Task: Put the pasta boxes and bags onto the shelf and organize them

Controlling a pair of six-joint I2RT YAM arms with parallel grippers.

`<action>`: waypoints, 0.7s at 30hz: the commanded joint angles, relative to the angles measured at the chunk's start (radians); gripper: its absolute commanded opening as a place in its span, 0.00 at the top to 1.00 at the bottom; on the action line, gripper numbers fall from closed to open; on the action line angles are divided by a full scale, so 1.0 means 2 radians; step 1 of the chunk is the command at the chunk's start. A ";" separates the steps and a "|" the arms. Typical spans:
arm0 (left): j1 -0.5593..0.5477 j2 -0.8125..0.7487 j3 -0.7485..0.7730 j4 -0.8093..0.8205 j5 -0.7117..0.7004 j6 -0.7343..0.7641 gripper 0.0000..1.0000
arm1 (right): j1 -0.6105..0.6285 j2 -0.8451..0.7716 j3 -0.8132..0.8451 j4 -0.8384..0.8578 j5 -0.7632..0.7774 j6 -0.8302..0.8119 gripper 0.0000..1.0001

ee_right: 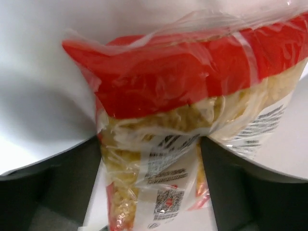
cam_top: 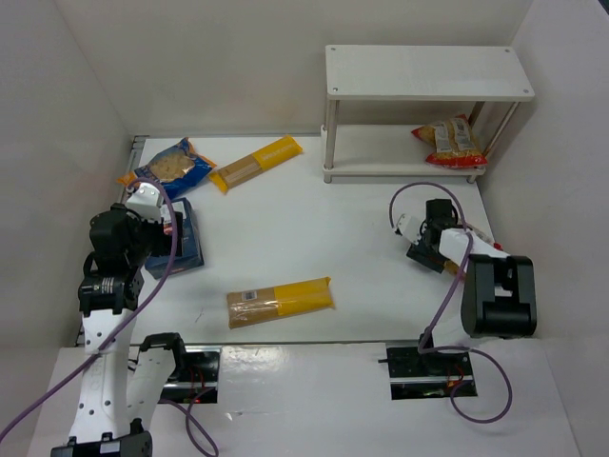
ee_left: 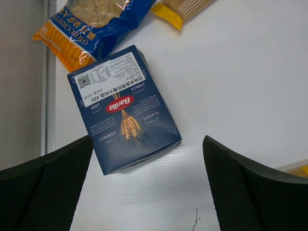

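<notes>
The left gripper [ee_left: 148,159] hung wide open over the blue box [ee_left: 126,111], holding nothing. The box lay flat on the table [cam_top: 362,238], at its left side, just near of the blue-and-orange bag [ee_left: 91,24]. The right gripper [ee_right: 150,144] was closing on 1 red-and-yellow bag [ee_right: 168,96], near of the shelf [cam_top: 428,71]. A second bag [cam_top: 449,143] lay on the shelf's lower board, at the right end.
</notes>
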 commanded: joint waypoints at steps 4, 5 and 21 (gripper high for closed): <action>0.004 0.002 0.000 0.014 0.009 0.005 0.00 | -0.006 0.075 0.034 0.025 -0.010 0.039 0.91; 0.004 0.002 0.000 0.014 0.009 0.005 0.00 | 0.001 0.075 0.035 0.025 -0.004 0.044 1.00; 0.004 -0.002 0.000 0.019 0.009 0.005 0.00 | 0.067 -0.109 0.126 -0.046 -0.232 0.140 1.00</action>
